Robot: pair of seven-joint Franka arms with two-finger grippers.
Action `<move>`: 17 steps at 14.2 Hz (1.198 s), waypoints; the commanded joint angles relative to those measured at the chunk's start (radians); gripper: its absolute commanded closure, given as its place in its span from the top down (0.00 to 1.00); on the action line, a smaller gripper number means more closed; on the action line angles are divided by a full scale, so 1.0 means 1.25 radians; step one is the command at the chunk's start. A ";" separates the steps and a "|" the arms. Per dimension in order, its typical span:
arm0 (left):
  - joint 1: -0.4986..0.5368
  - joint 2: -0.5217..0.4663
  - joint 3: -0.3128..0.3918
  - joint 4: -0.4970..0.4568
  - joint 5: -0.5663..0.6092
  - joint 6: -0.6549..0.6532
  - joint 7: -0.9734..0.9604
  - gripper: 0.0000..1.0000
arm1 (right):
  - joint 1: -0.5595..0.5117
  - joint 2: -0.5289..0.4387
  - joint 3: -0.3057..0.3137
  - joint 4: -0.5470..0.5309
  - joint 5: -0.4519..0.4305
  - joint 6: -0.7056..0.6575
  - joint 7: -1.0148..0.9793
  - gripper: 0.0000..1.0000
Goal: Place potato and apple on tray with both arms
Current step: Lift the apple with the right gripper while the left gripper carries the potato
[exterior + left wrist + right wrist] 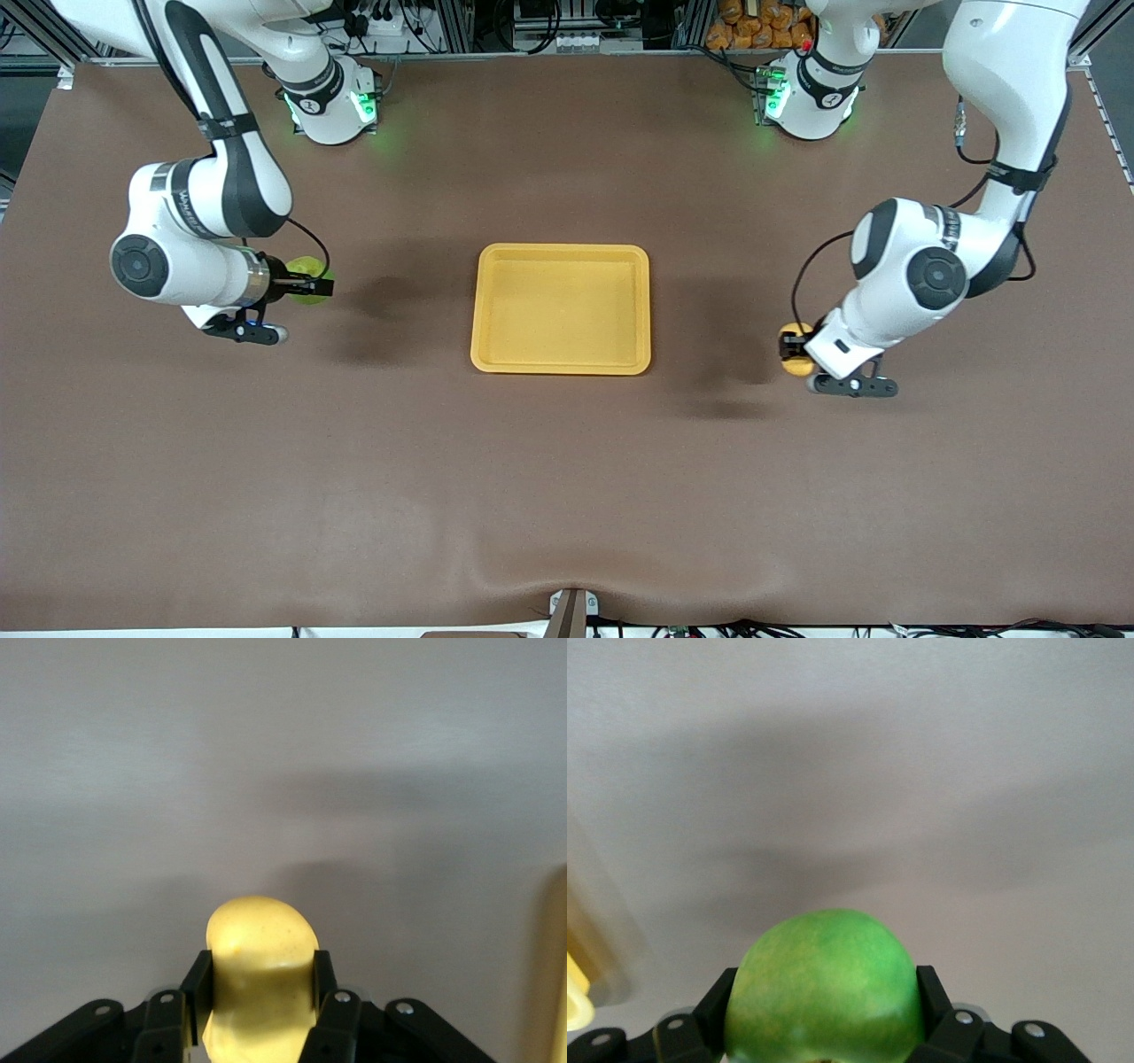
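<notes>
The tray lies flat at the middle of the brown tabletop, with nothing in it. The apple is clamped between the fingers of the right gripper, held up over bare tabletop between the tray and the right arm's end. The potato is clamped in the left gripper, held over bare tabletop between the tray and the left arm's end.

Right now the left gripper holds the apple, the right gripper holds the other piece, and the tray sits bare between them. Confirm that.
Wrong fruit: the left gripper is shut on the potato, as the left wrist view shows. The right gripper holds the apple. The tray does sit bare between them.
</notes>
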 commanded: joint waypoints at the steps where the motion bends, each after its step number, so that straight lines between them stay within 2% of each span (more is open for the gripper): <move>1: -0.061 0.026 -0.006 0.047 0.015 -0.019 -0.074 0.18 | 0.046 -0.018 -0.006 0.014 0.009 -0.015 0.072 0.00; 5: -0.141 0.066 -0.006 0.116 0.015 -0.018 -0.119 0.16 | 0.091 -0.012 -0.006 0.036 0.012 -0.013 0.149 0.00; 8: -0.199 0.086 -0.004 0.151 0.015 -0.018 -0.199 0.17 | 0.102 -0.009 -0.007 0.043 0.072 -0.012 0.155 0.00; 12: -0.244 0.125 -0.005 0.189 0.014 -0.018 -0.221 0.17 | 0.133 -0.007 -0.007 0.057 0.074 -0.006 0.209 0.00; 17: -0.318 0.168 0.001 0.218 0.016 -0.019 -0.341 0.17 | 0.182 0.010 -0.007 0.062 0.074 0.031 0.292 0.00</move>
